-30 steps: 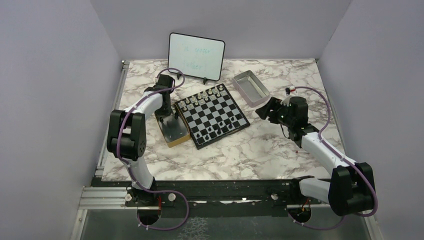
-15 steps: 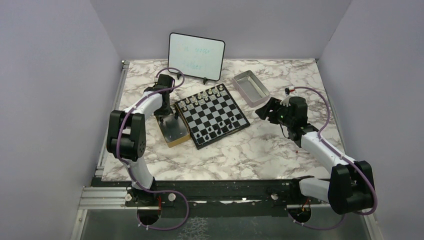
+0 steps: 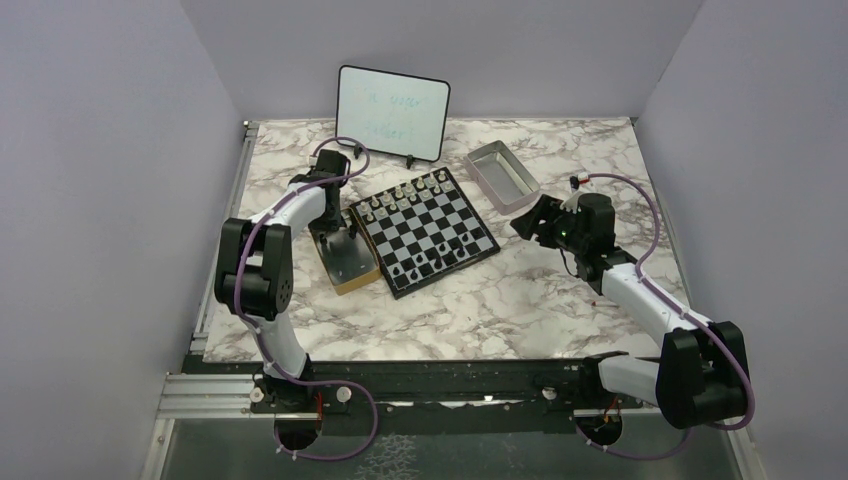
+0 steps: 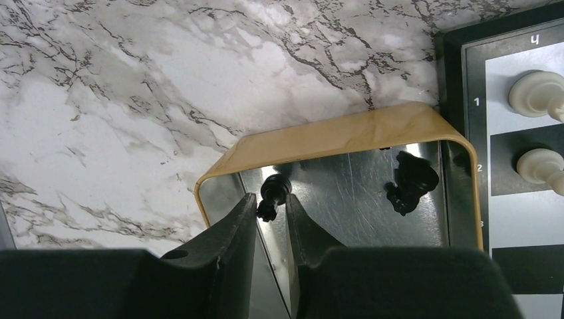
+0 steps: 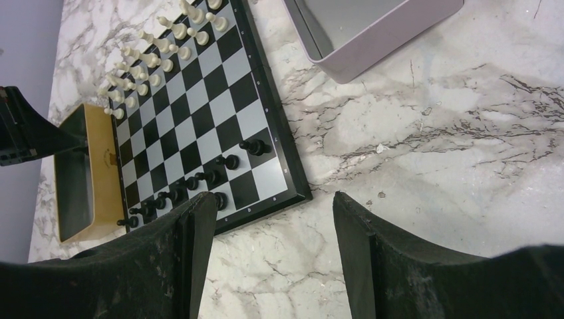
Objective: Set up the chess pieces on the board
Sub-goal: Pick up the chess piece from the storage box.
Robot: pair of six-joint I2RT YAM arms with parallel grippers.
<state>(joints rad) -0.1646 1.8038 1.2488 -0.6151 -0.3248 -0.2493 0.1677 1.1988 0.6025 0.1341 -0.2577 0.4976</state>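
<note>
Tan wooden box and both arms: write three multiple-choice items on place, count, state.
1. Where are the left arm's fingers? A over the grey metal tray; B inside the tan wooden box; C on the chessboard.
2. How many black chess pieces show in that box? A two; B one; C five.
3. Right arm's fingers are: A shut on a white piece; B shut on the tray; C open, empty.
B: box walls surround them. A: one between the fingers, one apart. C: wide gap, nothing in it.
</note>
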